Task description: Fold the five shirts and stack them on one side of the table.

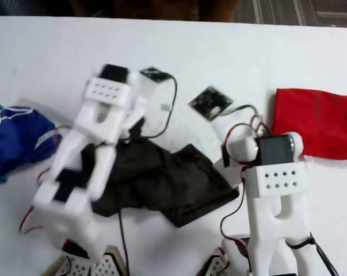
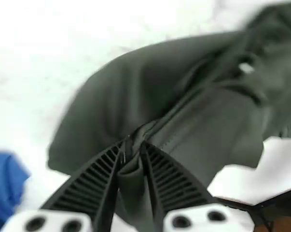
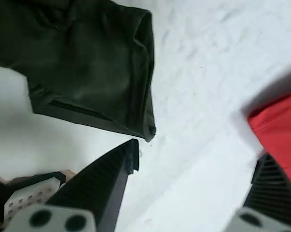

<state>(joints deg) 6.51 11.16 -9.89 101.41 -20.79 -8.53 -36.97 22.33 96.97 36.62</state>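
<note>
Seen from above, the black shirt (image 1: pixel 173 184) lies crumpled mid-table between the arms, with a blue shirt (image 1: pixel 15 138) beyond the left arm and a folded red shirt (image 1: pixel 317 123) beyond the right; at the left wrist, the left gripper (image 2: pixel 133 154) pinches a fold of the black shirt; at the right wrist, the right gripper (image 3: pixel 197 154) hangs with fingers spread over the table (image 3: pixel 208 72) between the black and red shirts.

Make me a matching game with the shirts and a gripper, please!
Things:
1. black shirt
2. red shirt
3. blue shirt
4. right gripper

States:
A. open, holding nothing
B. bunched at the high view's left edge
C. pinched in the left gripper
D. folded flat at the high view's right edge

Pairs: 1-C, 2-D, 3-B, 4-A
</note>
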